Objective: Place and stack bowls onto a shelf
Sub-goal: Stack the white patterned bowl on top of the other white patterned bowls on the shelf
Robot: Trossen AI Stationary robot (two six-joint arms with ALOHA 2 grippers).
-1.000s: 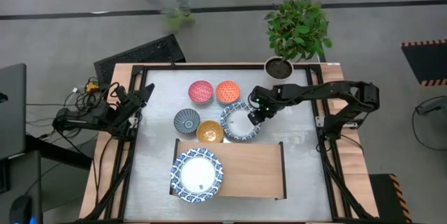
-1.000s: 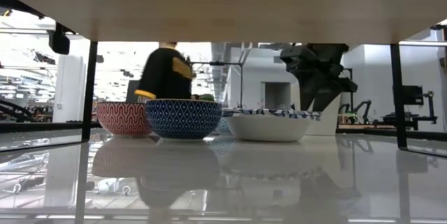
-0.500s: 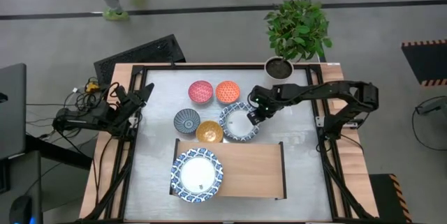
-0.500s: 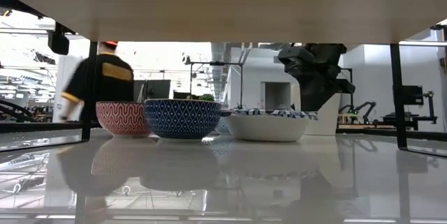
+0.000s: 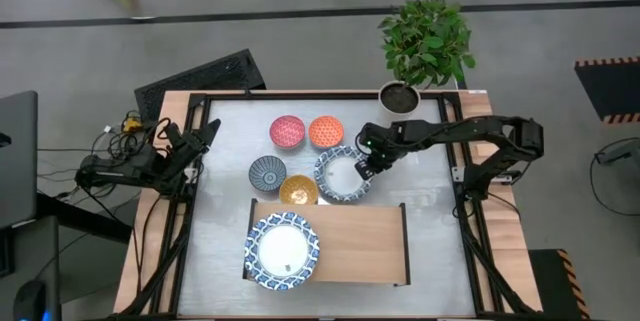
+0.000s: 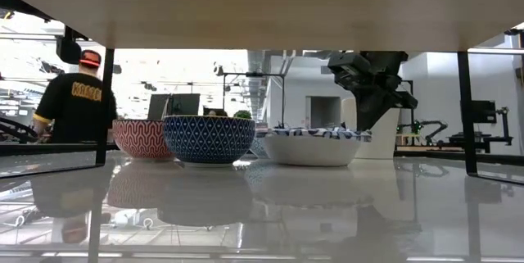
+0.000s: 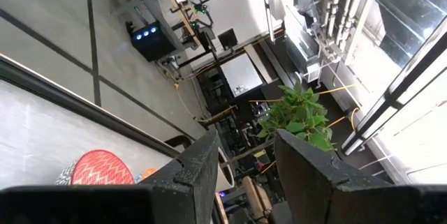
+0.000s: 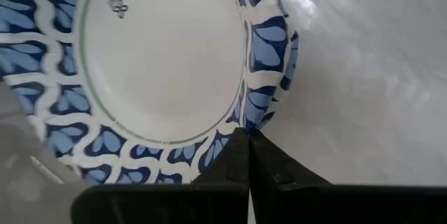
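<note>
From above, the table (image 5: 420, 211) carries a shelf (image 5: 360, 243) with one large blue-and-white bowl (image 5: 281, 251) on its left end. Two more large bowls (image 5: 338, 175), one nested in the other, sit on the table just behind the shelf, and the right gripper (image 5: 366, 165) is at their right rim. The yellow bowl (image 5: 299, 190), grey-blue bowl (image 5: 267, 173), pink bowl (image 5: 287, 131) and orange bowl (image 5: 325, 131) cluster beside them. The left gripper (image 5: 205, 137) waits at the table's left edge.

The low view shows a person (image 6: 76, 99) beyond the table, and the gripped bowl's white outside.

The left wrist view shows that arm's fingers (image 7: 199, 172) narrowly apart, holding nothing.

The right wrist view shows the fingers (image 8: 241, 161) pinched on the bowl's leaf-patterned rim; its inside is plain white.
</note>
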